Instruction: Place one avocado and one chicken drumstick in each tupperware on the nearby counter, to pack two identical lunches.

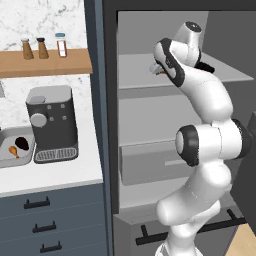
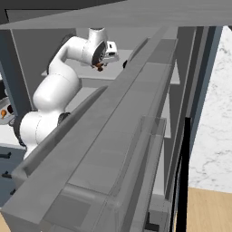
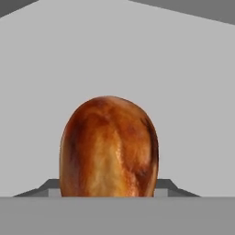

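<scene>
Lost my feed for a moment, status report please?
Gripper inside fridge, jaws either side of chicken drumstick, grip unconfirmed. Tupperware on counter holds avocado and drumstick. Nothing blocking.

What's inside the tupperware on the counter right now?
The tupperware holds one dark avocado and one orange chicken drumstick, lying side by side. Its left part is cut off by the left base view's edge, so anything there is unseen.
</scene>
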### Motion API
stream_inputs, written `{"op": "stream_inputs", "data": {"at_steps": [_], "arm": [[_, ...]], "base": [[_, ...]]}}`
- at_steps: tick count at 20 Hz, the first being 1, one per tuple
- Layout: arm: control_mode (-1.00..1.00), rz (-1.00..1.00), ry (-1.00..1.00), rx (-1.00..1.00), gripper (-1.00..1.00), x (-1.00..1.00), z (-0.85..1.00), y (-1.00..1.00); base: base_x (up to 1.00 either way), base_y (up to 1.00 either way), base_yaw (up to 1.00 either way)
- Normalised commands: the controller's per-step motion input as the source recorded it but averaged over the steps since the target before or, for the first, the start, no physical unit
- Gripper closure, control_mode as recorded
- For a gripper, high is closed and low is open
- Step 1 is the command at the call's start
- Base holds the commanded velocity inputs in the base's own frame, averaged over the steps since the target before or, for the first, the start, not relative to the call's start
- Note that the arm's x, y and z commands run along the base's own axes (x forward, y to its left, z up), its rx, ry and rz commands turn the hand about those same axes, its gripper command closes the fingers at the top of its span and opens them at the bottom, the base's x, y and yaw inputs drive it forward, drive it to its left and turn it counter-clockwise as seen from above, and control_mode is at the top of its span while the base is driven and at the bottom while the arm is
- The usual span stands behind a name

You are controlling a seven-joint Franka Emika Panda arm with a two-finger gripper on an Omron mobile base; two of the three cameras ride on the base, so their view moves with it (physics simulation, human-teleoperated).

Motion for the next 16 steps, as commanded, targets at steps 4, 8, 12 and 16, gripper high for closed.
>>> {"op": "stream_inputs", "data": {"at_steps": [4, 8, 12, 16], "arm": [[-1.0, -0.05, 0.0, 0.0, 1.0, -0.99, -0.57, -0.18], [-1.0, -0.12, -0.13, 0.0, 1.0, -1.0, -0.19, -0.06], [-1.0, -0.13, -0.15, 0.0, 1.0, -1.0, -0.2, 0.0], [-1.0, -0.11, -0.05, 0.0, 1.0, -1.0, -0.27, -0.03]], "base": [[0.0, 0.0, 0.0], [0.0, 0.0, 0.0], [0.0, 0.0, 0.0], [0.0, 0.0, 0.0]]}}
